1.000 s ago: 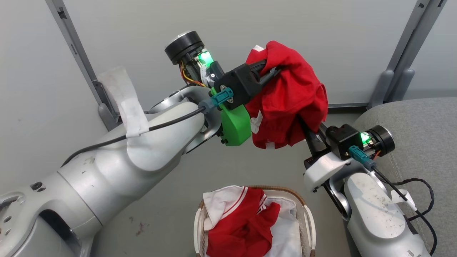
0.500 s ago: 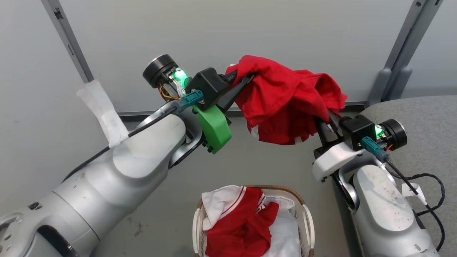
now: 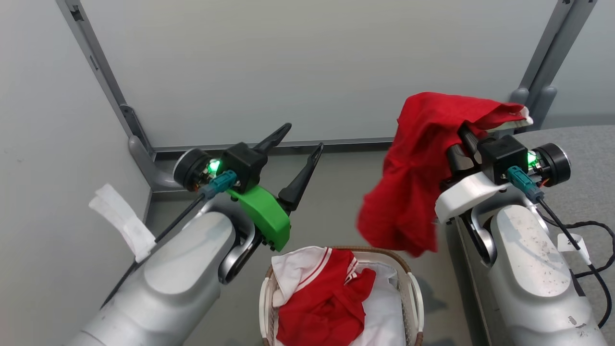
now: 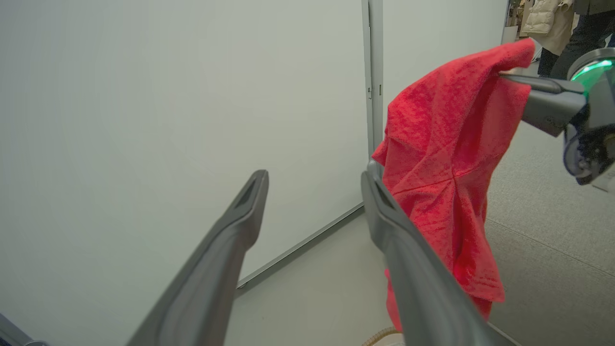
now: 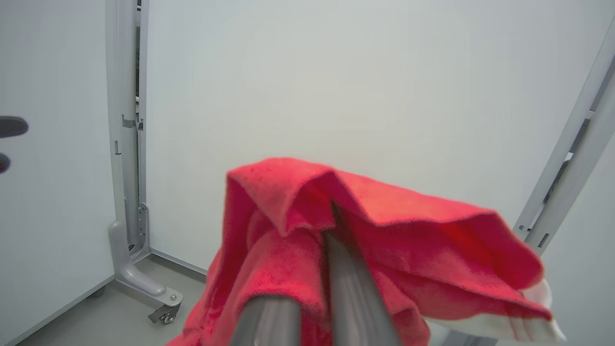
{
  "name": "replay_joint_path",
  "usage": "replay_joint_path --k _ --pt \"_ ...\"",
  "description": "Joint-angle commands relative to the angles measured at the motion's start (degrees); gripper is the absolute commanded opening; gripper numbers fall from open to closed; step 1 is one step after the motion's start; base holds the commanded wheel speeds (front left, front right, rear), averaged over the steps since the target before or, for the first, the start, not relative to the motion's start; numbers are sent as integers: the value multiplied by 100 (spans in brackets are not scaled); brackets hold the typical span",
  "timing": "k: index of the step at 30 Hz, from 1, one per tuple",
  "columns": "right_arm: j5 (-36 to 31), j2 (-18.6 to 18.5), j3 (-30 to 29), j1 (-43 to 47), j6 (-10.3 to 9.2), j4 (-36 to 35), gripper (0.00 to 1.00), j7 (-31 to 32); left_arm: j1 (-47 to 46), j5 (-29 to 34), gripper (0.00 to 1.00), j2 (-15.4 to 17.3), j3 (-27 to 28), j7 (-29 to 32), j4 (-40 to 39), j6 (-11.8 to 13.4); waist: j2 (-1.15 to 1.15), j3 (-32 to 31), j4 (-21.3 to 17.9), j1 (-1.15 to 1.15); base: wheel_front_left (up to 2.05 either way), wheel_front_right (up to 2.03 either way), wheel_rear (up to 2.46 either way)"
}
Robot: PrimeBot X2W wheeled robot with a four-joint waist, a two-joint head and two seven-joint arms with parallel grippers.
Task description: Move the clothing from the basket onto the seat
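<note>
- Right gripper (image 3: 460, 137): dark fingers clamped on a soft, red and partly white fabric garment (image 3: 413, 182), with the tips buried in its folds.
- Left gripper (image 3: 303, 138): fingers spread wide, holding nothing.
- The garment hangs crumpled beside the grey woven sofa (image 3: 576, 139).
- A red-and-white striped-trim garment (image 3: 331, 298) lies in the oval tan-rimmed woven basket (image 3: 414, 293), cut off at the bottom edge of the head view.

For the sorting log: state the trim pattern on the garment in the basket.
Red-white striped trim, best in head view.
</note>
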Motion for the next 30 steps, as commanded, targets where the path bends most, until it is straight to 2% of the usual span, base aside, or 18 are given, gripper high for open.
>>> replay_joint_path --k 1,11,19,24,30 --pt "-71 -23 -41 -87 -6 -26 0 -28 222 70 100 -39 138 -4 -24 8 0 16 -4 0 0 0 0" --pt "-270 -24 -274 -86 -6 -46 0 -28 1529 587 100 -403 995 -5 -58 -119 0 90 -86 0 0 0 0" --pt "-313 -24 -355 -53 -6 -39 0 -28 2089 1045 100 -646 1530 -5 -118 -195 0 140 -132 0 0 0 0" --pt "-317 -24 -402 -1 -6 30 0 -28 2286 1248 100 -763 1716 -4 -118 -231 0 161 -197 0 0 0 0" --pt "-280 -26 -467 27 -6 125 0 -28 2425 1353 100 -868 1673 -4 -61 -236 0 215 -472 0 0 0 0"
